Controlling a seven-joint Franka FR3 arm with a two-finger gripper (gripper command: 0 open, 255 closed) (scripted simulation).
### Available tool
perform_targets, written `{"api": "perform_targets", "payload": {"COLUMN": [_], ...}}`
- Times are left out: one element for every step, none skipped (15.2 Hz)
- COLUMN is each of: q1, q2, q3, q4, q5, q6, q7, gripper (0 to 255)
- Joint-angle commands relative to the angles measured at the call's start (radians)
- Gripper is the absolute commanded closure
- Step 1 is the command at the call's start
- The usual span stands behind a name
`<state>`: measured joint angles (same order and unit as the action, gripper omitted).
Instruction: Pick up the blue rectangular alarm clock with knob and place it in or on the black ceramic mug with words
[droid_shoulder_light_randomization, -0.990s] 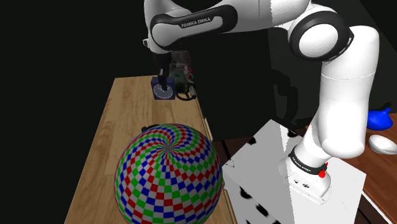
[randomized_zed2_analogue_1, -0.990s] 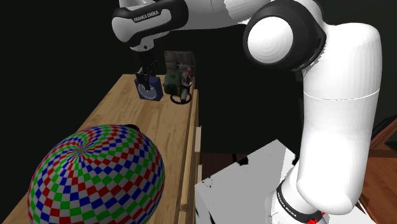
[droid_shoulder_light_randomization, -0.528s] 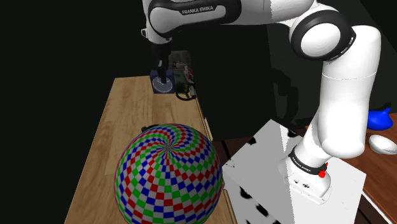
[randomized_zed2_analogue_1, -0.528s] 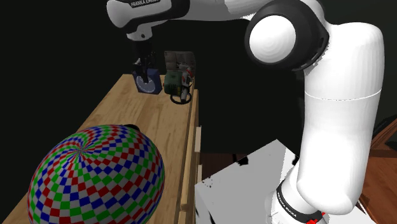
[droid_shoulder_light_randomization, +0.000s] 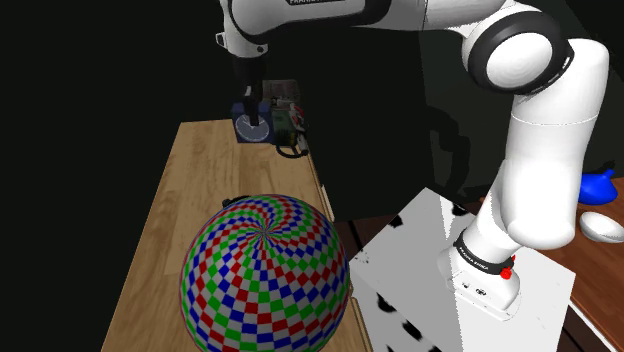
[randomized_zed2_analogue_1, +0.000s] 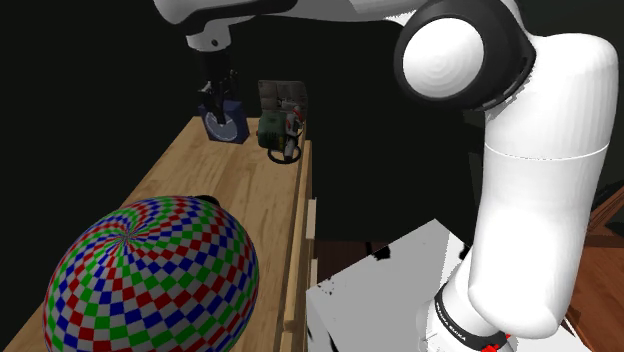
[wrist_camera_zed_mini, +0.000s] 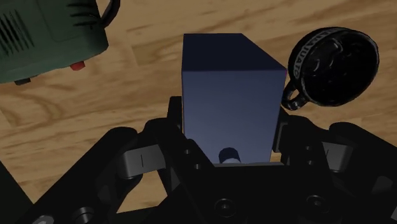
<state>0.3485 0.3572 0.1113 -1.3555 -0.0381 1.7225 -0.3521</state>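
Note:
My gripper (droid_shoulder_light_randomization: 251, 117) (randomized_zed2_analogue_1: 220, 108) is shut on the blue rectangular alarm clock (droid_shoulder_light_randomization: 250, 130) (randomized_zed2_analogue_1: 224, 127), which hangs a little above the far end of the wooden table (droid_shoulder_light_randomization: 200, 190). The wrist view shows the clock (wrist_camera_zed_mini: 229, 76) clasped between both black fingers (wrist_camera_zed_mini: 175, 124), its small knob toward the palm. On the wood beside the clock in that view stands the black mug (wrist_camera_zed_mini: 334, 63), seen from above with pale lettering on it and its handle toward the clock.
A green device (droid_shoulder_light_randomization: 285, 122) (randomized_zed2_analogue_1: 275, 130) (wrist_camera_zed_mini: 44, 38) with a dark loop stands at the table's far corner, close to the clock. A big checkered ball (droid_shoulder_light_randomization: 265, 275) (randomized_zed2_analogue_1: 150, 275) takes up the near end. The white stand (droid_shoulder_light_randomization: 430, 260) is beside the table.
The gripper has risen with the clock in it, lifting it off the table and carrying it slightly toward both exterior views' left.

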Motion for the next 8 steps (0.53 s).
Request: {"api": "perform_targets", "payload": {"q1": [0.026,0.038,0.051,0.064,0.077,0.090,0.103,0.117], "q2": [-0.020,-0.033,-0.044,-0.055,-0.065,-0.073,-0.081,-0.087], "q3": [0.012,0.019,0.026,0.033,0.040,0.047,0.054,0.062], "q4": [-0.029,-0.044,-0.058,-0.070,-0.080,-0.089,-0.096,-0.102], "q5": [-0.003,-0.003,-0.004,-0.005,-0.006,-0.007,-0.008,-0.010], "q6": [0.009,0.011,0.013,0.014,0.015,0.015,0.014,0.013], "q7": [0.039,0.058,0.079,0.099,0.119,0.140,0.160,0.181], "gripper": [255,255,255,255,255,255,255,255]}}
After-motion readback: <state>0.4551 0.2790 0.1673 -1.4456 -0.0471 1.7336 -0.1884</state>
